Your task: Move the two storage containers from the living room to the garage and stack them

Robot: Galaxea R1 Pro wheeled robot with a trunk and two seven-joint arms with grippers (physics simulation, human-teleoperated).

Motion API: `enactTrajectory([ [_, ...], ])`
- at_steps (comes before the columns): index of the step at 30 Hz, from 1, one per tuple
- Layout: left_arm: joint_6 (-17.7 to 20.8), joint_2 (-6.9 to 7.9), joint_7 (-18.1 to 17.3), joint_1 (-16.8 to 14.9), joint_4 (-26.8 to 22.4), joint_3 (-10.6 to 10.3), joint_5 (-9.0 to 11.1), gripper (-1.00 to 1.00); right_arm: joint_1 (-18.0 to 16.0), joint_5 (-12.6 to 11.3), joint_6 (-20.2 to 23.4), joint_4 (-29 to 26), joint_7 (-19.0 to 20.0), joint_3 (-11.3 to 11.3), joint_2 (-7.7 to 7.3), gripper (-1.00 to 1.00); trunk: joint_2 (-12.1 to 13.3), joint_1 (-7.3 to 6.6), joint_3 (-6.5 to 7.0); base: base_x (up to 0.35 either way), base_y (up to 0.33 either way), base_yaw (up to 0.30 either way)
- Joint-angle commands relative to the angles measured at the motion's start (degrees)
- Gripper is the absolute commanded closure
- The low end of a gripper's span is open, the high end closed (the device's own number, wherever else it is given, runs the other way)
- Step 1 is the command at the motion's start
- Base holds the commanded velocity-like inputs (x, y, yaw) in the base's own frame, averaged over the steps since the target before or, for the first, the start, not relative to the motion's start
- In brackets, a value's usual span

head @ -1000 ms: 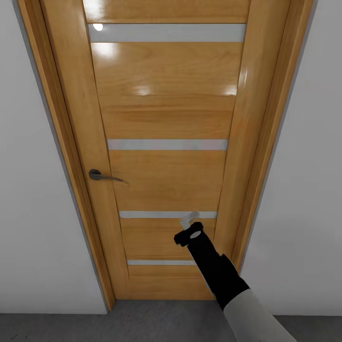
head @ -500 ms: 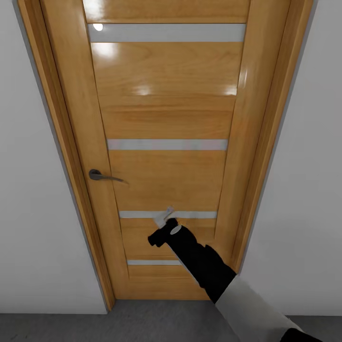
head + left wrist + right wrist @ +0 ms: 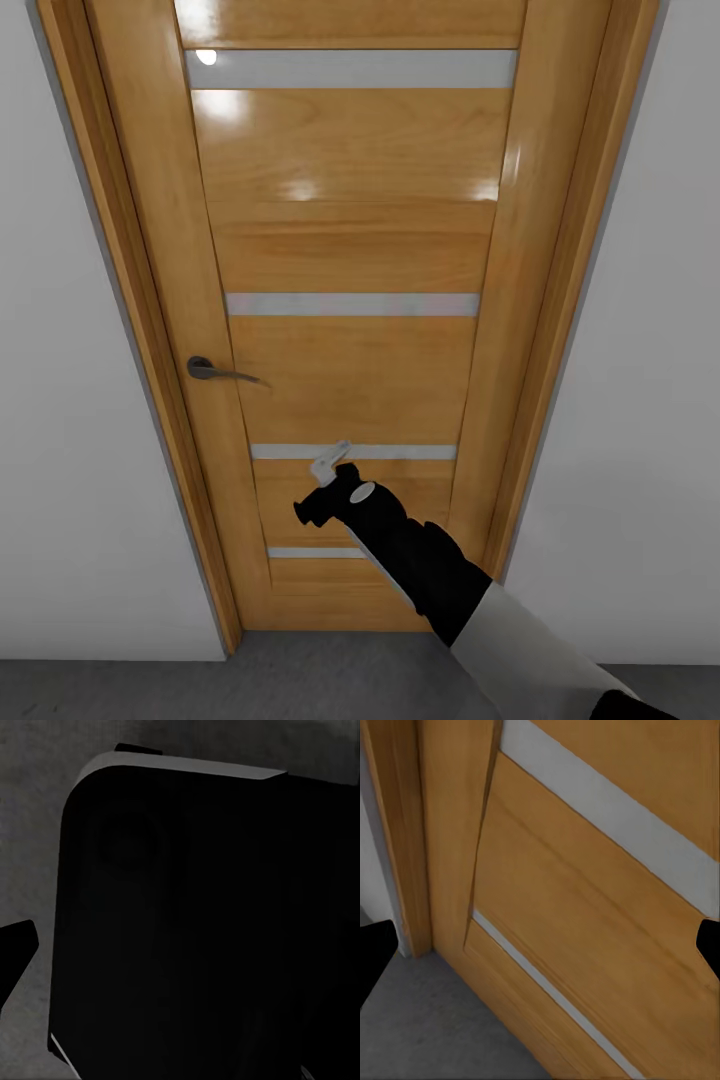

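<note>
right gripper [image 3: 330, 462]: raised at tan door [image 3: 350, 250] lower panel, right of handle [image 3: 212, 371], jaws spread, grasping nothing | left gripper: jaw state cannot tell | floor [image 3: 300, 680]: dark grey

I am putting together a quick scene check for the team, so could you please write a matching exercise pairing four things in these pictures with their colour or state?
Column one:
1. door
2. door handle
3. floor
4. right gripper

Column two:
A. dark grey and matte
B. raised in front of the lower door panels
C. glossy tan wood with pale horizontal slats
D. dark metal lever, at the door's left edge in the head view

Right pairs: 1-C, 2-D, 3-A, 4-B
</note>
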Motion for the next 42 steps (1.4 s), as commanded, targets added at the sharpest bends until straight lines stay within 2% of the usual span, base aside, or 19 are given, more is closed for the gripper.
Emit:
enactTrajectory([
  [1, -0.4, -0.02, 0.0, 0.0, 0.0, 0.1, 0.4, -1.00, -0.1, -0.5, -0.1, 0.0, -0.4, 0.1, 0.00, -1.00, 0.0, 0.00, -0.06, 0.000, 0.000, 0.000],
  [13, -0.9, -0.02, -0.3, 0.0, 0.1, 0.2, 0.4, -1.00, -0.1, -0.4, -0.9, 0.1, -2.8, 0.2, 0.00, -1.00, 0.0, 0.00, -0.06, 0.039, 0.056, 0.000],
  [25, -0.9, -0.02, -0.4, 0.0, 0.1, 0.2, 0.4, -1.00, -0.1, -1.0, -2.7, -0.3, -1.6, 0.3, 0.00, -1.00, 0.0, 0.00, -0.06, 0.144, 0.275, 0.000],
  [30, -0.9, -0.02, -0.4, 0.0, 0.1, 0.2, 0.4, -1.00, -0.1, -0.9, -4.9, -0.1, -1.0, 1.7, 0.00, -1.00, 0.0, 0.00, -0.06, 0.077, 0.132, 0.000],
  [33, -0.9, -0.02, -0.4, 0.0, 0.1, 0.2, 0.4, -1.00, -0.1, -0.4, -5.4, 0.3, -1.1, 1.8, 0.00, -1.00, 0.0, 0.00, -0.06, 0.005, 0.008, 0.000],
  [36, -0.9, 0.02, -0.4, 0.0, 0.1, 0.1, 0.5, -1.00, -0.1, -0.2, -7.9, 3.2, -1.7, 1.6, 0.00, -1.00, 0.0, 0.00, -0.06, 0.157, 0.001, 0.000],
  [37, -0.9, 0.06, -0.4, 0.0, 0.1, 0.1, 0.6, -1.00, -0.1, 0.5, -9.6, 4.2, -1.9, 1.6, 0.00, -1.00, 0.0, 0.00, -0.06, 0.306, 0.000, 0.000],
  [42, -0.9, 0.07, -0.4, 0.0, 0.1, 0.1, 0.6, -1.00, -0.1, 2.8, -10.3, 4.4, -1.9, 1.4, 0.00, -1.00, 0.0, 0.00, -0.06, 0.317, 0.000, 0.000],
])
